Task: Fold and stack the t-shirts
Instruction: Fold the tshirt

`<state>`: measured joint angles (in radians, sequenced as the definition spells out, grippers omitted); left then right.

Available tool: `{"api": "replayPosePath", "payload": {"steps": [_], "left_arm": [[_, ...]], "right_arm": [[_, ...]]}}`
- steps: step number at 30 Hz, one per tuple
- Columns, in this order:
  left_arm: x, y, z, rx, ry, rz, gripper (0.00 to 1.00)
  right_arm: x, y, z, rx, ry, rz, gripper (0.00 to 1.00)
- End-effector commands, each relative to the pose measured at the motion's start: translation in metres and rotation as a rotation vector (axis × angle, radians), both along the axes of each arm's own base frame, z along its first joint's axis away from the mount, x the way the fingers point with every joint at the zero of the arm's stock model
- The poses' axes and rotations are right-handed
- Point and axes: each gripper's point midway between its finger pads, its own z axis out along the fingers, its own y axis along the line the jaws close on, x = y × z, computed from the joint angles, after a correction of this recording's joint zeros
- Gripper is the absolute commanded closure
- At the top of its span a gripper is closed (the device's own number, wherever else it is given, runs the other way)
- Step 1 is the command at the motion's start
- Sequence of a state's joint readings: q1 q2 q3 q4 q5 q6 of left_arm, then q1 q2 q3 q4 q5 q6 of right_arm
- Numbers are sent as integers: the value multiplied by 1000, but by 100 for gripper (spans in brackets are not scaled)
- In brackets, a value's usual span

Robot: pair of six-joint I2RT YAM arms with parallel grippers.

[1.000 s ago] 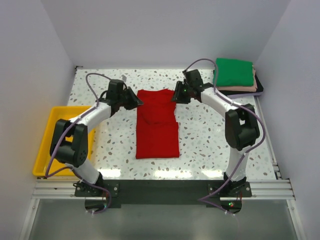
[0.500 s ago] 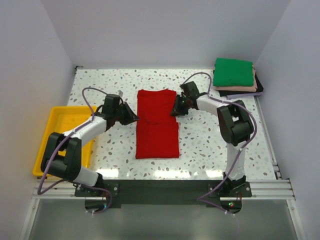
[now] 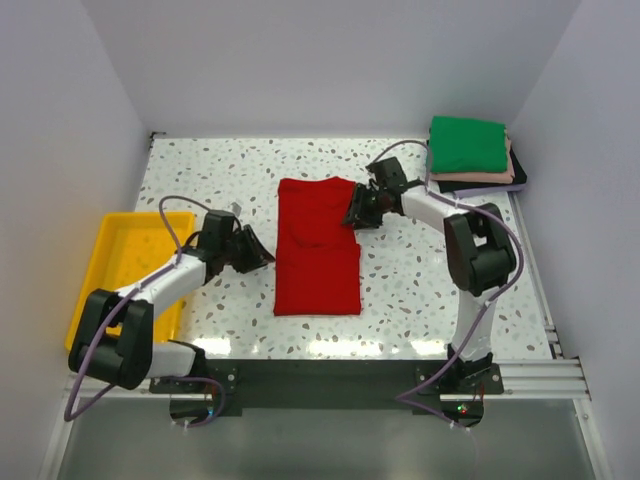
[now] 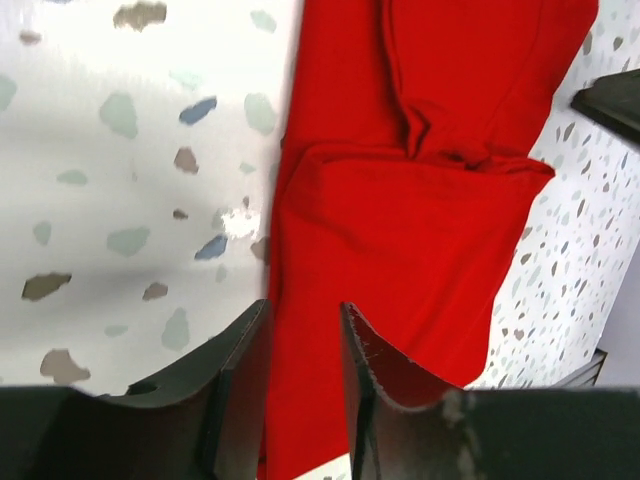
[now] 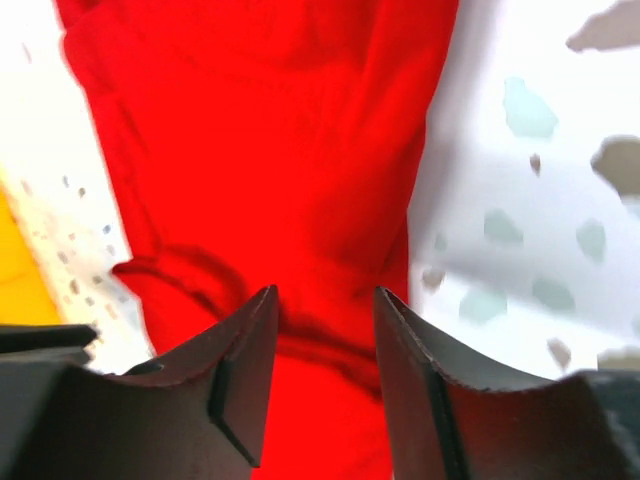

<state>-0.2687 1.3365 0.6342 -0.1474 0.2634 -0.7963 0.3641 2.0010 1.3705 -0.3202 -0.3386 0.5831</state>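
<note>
Speckled white surface carries the bright red cloth t-shirt, a long strip at centre; its lengthwise fold looks done. Fingers apart and empty, the left hand sits just beside its left edge and the right hand at its right edge. Next comes an end-to-end fold, needing corner grips.

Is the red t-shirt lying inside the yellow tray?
No, the red t-shirt lies flat on the speckled table, apart from the yellow tray at the left edge.

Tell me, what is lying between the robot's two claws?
The red t-shirt lies flat between the left claw and the right claw. The top view shows it best.
</note>
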Motion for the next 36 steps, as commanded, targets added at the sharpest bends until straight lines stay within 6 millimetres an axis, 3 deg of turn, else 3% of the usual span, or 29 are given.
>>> {"api": "replayPosePath", "payload": {"steps": [1, 2, 3, 4, 5, 6, 7, 9, 10, 12, 13, 19, 26, 36], "left_arm": [[-23, 3, -3, -4, 18, -42, 61], [-28, 2, -5, -8, 27, -48, 59], [-36, 3, -8, -12, 35, -55, 58], [-43, 0, -10, -18, 46, -71, 56], [-50, 2, -13, -13, 63, -75, 52], [-57, 3, -15, -11, 67, -79, 50], [-64, 3, -18, -9, 79, -86, 48], [-78, 3, -23, -10, 97, -100, 46], [-83, 1, -25, -16, 109, -108, 46], [-97, -6, -30, -27, 133, -135, 46], [-102, -8, -32, -30, 149, -134, 46], [-123, -18, -40, -59, 179, -164, 46], [-130, -12, -48, -35, 205, -130, 50], [-136, -14, -57, -55, 229, -114, 57]], "right_arm": [[1, -8, 68, 20, -103, -5, 52], [-7, -10, 81, 23, -113, -5, 52], [-13, -12, 83, 23, -112, -6, 50], [-29, -18, 71, 12, -74, -10, 48], [-37, -21, 85, 26, -106, -12, 47], [-45, -24, 82, 27, -97, -18, 46], [-67, -29, 64, 19, -47, -16, 46], [-87, -31, 68, 54, -54, -17, 46], [-111, -36, 46, 45, 7, -15, 46], [-132, -35, 43, 66, 13, -8, 46], [-153, -39, 25, 54, 66, -6, 46], [-209, -38, -3, 79, 144, -2, 47], [-226, -35, -9, 166, 181, -86, 47], [-230, -24, -20, 222, 210, -124, 49]]}}
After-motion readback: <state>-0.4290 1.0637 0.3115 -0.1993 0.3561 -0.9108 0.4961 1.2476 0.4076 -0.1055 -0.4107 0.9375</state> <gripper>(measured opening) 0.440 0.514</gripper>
